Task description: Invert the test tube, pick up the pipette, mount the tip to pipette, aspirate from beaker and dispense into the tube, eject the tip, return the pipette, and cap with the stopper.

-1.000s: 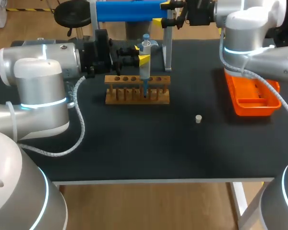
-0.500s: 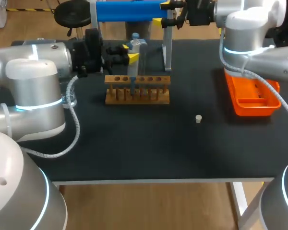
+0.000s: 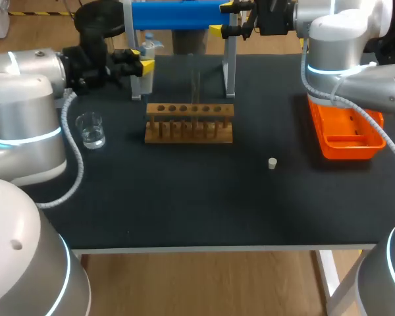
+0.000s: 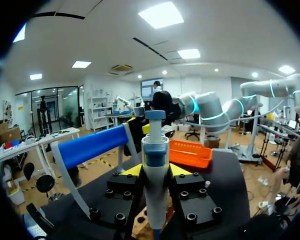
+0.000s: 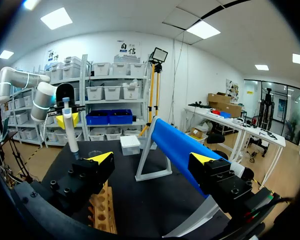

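My left gripper (image 3: 143, 66) is shut on the white and blue pipette (image 3: 147, 50) and holds it upright over the table's back left, above and behind the glass beaker (image 3: 91, 130). In the left wrist view the pipette (image 4: 155, 160) stands clamped between the yellow tips of the gripper (image 4: 155, 172). A clear test tube (image 3: 195, 84) stands upright in the wooden rack (image 3: 189, 124). The small white stopper (image 3: 272, 163) lies on the mat to the right of the rack. My right gripper (image 3: 222, 18) hangs open at the back by the blue bar, with nothing between its fingers (image 5: 101, 159).
A white stand carrying a blue bar (image 3: 178, 14) crosses the back of the table behind the rack. An orange tray (image 3: 345, 131) sits at the right edge. The right wrist view shows the rack (image 5: 102, 207) under the gripper and the held pipette (image 5: 68, 125) beyond it.
My left arm has carried the pipette away from above the rack to the back left, uncovering the beaker. The right arm has stayed still.
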`<state>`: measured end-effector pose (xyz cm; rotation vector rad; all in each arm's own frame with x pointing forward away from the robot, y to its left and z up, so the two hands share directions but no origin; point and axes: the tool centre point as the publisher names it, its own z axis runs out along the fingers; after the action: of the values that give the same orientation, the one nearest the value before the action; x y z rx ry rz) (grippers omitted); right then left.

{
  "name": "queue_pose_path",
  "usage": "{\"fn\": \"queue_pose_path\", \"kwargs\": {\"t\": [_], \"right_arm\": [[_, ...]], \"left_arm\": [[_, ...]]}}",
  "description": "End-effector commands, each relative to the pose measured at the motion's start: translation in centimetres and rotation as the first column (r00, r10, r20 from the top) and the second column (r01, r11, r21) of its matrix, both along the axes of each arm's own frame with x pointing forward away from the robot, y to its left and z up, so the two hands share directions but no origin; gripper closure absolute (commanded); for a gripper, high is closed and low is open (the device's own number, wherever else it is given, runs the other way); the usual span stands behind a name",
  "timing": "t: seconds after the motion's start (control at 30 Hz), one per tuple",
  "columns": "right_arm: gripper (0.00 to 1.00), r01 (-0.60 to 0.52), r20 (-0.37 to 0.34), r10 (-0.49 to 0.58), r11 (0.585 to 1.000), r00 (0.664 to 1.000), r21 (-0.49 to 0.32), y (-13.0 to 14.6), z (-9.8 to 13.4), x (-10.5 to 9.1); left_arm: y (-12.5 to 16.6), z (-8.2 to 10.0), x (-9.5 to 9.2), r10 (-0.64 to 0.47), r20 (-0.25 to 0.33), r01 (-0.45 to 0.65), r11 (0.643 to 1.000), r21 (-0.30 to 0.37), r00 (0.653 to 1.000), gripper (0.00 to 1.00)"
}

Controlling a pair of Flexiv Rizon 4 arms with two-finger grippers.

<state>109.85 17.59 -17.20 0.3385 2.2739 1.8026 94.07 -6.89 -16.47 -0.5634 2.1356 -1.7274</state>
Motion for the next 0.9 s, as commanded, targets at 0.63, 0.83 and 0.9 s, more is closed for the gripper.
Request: {"fn": "queue_pose_path", "kwargs": {"t": [0.63, 0.83, 0.9], "right_arm": [[0.00, -0.001, -0.001, 0.001, 1.000, 1.000, -0.002, 0.0, 0.0, 0.0], [0.00, -0.001, -0.001, 0.001, 1.000, 1.000, -0.002, 0.0, 0.0, 0.0], [0.00, -0.001, -0.001, 0.001, 1.000, 1.000, -0.002, 0.0, 0.0, 0.0]], "left_arm": [[4.4, 1.9, 7.6, 0.177, 0.013, -0.176, 0.983, -0.044, 0.984, 1.00], [4.6, 2.2, 9.2, 0.229, 0.024, -0.227, 0.972, -0.058, 0.973, 1.00], [4.4, 2.4, 9.8, 0.245, 0.027, -0.243, 0.968, -0.058, 0.969, 1.00]]}}
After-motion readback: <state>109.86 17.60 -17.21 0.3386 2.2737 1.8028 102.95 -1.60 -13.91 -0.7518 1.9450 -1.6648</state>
